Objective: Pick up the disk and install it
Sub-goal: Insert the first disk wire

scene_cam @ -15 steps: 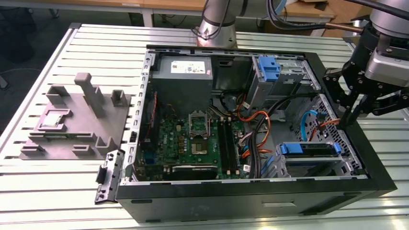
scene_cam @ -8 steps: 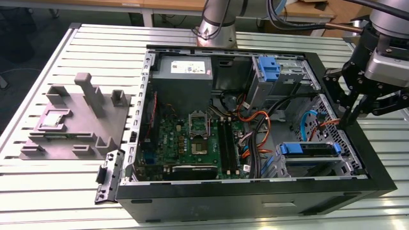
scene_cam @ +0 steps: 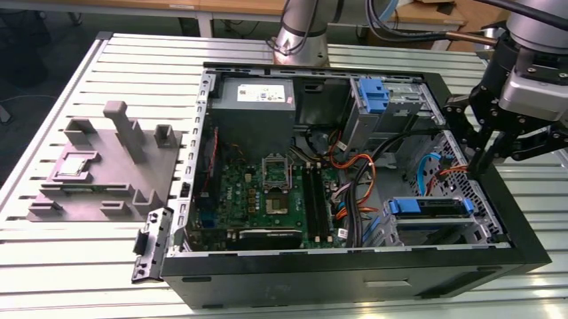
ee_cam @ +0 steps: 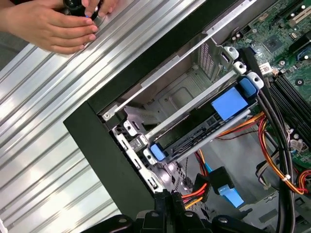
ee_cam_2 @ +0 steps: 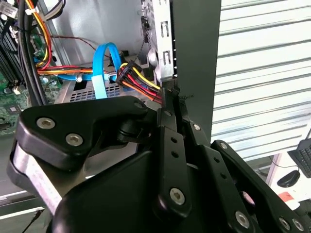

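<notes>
The gripper (scene_cam: 483, 163), seemingly clenched on a cable, hangs by the cables (scene_cam: 435, 169), risking a snag near the disk (scene_cam: 427, 207).

- Silver-grey arm column (scene_cam: 300, 30) with a darker joint band, at 12 o'clock in the exterior view.
- Grey, rounded wrist housing (scene_cam: 533, 63) at 2 o'clock, black cables looping above.
- Matte black gripper (scene_cam: 483, 149) built of linked bars.
- Silver screw heads (ee_cam_2: 74, 140) dotting the black linkages in the second wrist view.
- Bare hands (ee_cam: 48, 24), no sleeves showing.
</notes>
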Tool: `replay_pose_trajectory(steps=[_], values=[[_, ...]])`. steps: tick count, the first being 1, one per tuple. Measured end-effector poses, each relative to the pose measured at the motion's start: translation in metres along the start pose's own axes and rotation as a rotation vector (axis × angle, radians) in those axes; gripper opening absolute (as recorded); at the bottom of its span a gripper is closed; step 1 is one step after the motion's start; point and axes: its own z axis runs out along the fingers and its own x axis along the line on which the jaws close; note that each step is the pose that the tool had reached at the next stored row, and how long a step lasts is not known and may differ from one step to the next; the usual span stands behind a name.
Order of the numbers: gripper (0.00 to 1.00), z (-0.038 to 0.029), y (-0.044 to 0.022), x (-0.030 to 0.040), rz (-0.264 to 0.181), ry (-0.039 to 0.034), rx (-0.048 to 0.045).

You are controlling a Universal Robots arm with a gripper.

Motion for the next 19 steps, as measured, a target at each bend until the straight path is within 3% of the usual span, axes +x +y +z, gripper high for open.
replay_pose_trajectory(steps=[14,19], values=[[0.17,0.0026,0.0001,-0.0006,0.244,0.0026,-0.0508],[0.17,0.0025,0.0001,-0.0007,0.252,0.0027,-0.0525]])
